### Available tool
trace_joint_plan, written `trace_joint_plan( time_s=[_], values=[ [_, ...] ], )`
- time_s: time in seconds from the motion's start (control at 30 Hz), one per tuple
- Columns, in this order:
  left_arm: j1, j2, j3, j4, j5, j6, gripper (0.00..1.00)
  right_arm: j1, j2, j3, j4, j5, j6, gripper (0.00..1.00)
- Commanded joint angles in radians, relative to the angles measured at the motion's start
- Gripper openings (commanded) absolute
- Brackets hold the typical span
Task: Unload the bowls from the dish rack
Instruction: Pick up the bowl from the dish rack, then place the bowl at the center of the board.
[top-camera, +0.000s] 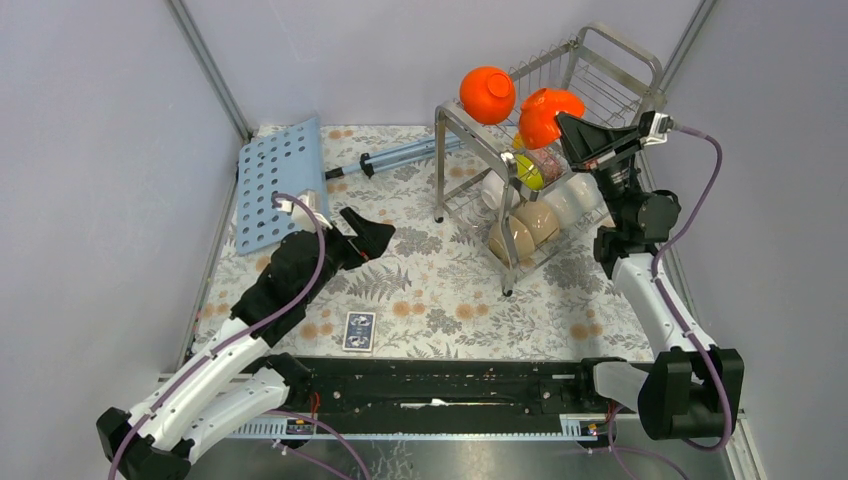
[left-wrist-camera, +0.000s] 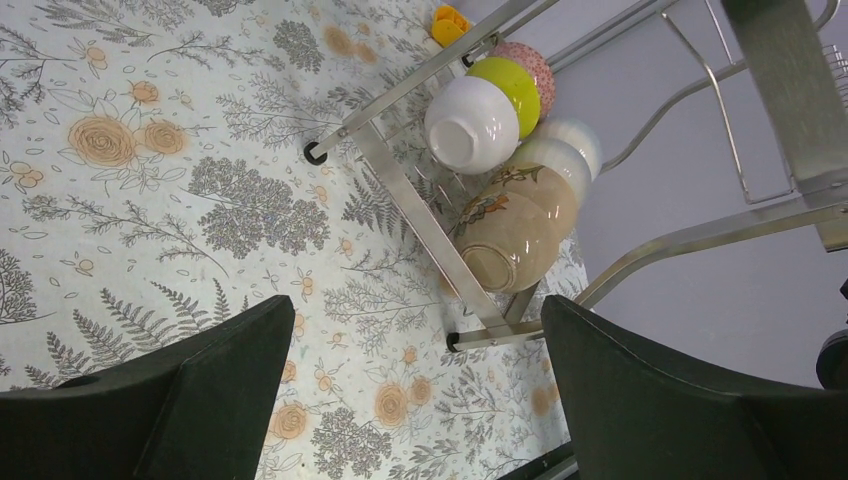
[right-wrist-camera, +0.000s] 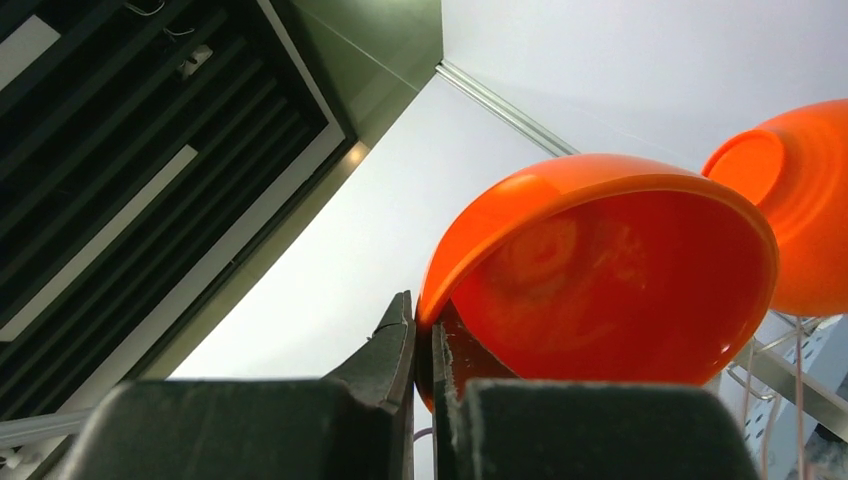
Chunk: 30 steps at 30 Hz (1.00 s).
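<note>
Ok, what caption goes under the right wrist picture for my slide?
Right hand pinching the rim of an orange bowl, second orange bowl beside it.

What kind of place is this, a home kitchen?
Likely a robot test cell, not a kitchen: plain panel walls on metal posts enclose a cloth-covered table, with two arms bolted at its edge and a dish rack of bowls.

perforated blue board (top-camera: 278, 180) | bluish rod (top-camera: 400, 157), maybe a tool | patterned card (top-camera: 359, 331) | floral cloth (top-camera: 430, 290)
</note>
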Motion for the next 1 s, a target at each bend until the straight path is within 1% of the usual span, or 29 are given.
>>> trace_joint_plan(
  time_s=[0.0, 0.07, 0.1, 0.17, 0.23, 0.3, 0.37, 0.47, 0.6, 0.63, 0.7, 0.77, 0.83, 0.9, 0.97],
  values=[
    [-0.001, -0.027, 0.057, 0.007, -0.026, 0.011, 0.99, -0.002, -0.013, 0.105, 0.015, -0.049, -0.038, 0.00],
    [-0.002, -0.033, 0.066, 0.001, -0.034, 0.027, 0.99, -0.002, -0.030, 0.179, -0.060, -0.101, -0.117, 0.00],
    [-0.001, -0.037, 0.073, -0.001, -0.042, 0.040, 0.99, -0.001, -0.046, 0.223, -0.136, -0.124, -0.179, 0.00],
    [-0.002, -0.043, 0.095, -0.019, -0.073, 0.069, 0.99, 0.003, -0.079, 0.351, -0.340, -0.166, -0.307, 0.00],
    [-0.002, -0.043, 0.124, -0.054, -0.124, 0.095, 0.99, 0.006, -0.092, 0.464, -0.495, -0.201, -0.413, 0.00],
    [-0.002, -0.040, 0.158, -0.094, -0.169, 0.107, 0.99, 0.035, -0.092, 0.577, -0.647, -0.222, -0.522, 0.00],
    [-0.002, -0.041, 0.200, -0.139, -0.224, 0.104, 0.99, 0.091, -0.079, 0.691, -0.797, -0.226, -0.664, 0.00],
    [-0.002, -0.062, 0.233, -0.194, -0.311, 0.075, 0.99, 0.223, -0.019, 0.891, -1.011, -0.228, -0.823, 0.00],
    [-0.002, -0.111, 0.259, -0.212, -0.307, 0.141, 0.99, 0.405, 0.114, 1.189, -1.344, -0.197, -1.050, 0.00],
    [-0.002, -0.123, 0.262, -0.224, -0.302, 0.146, 0.99, 0.472, 0.154, 1.264, -1.438, -0.175, -1.124, 0.00],
    [-0.002, -0.143, 0.263, -0.247, -0.278, 0.159, 0.99, 0.623, 0.222, 1.382, -1.618, -0.063, -1.291, 0.00],
    [-0.001, -0.169, 0.255, -0.268, -0.259, 0.168, 0.99, 0.782, 0.274, 1.447, -1.749, 0.074, -1.436, 0.00],
    [-0.001, -0.209, 0.247, -0.299, -0.260, 0.169, 0.99, 0.921, 0.295, 1.438, -1.808, 0.216, -1.547, 0.00],
    [-0.002, -0.243, 0.240, -0.330, -0.276, 0.174, 0.99, 1.042, 0.279, 1.355, -1.810, 0.347, -1.643, 0.00],
    [-0.002, -0.275, 0.241, -0.362, -0.296, 0.176, 0.99, 1.132, 0.256, 1.268, -1.787, 0.447, -1.706, 0.00]
  ],
)
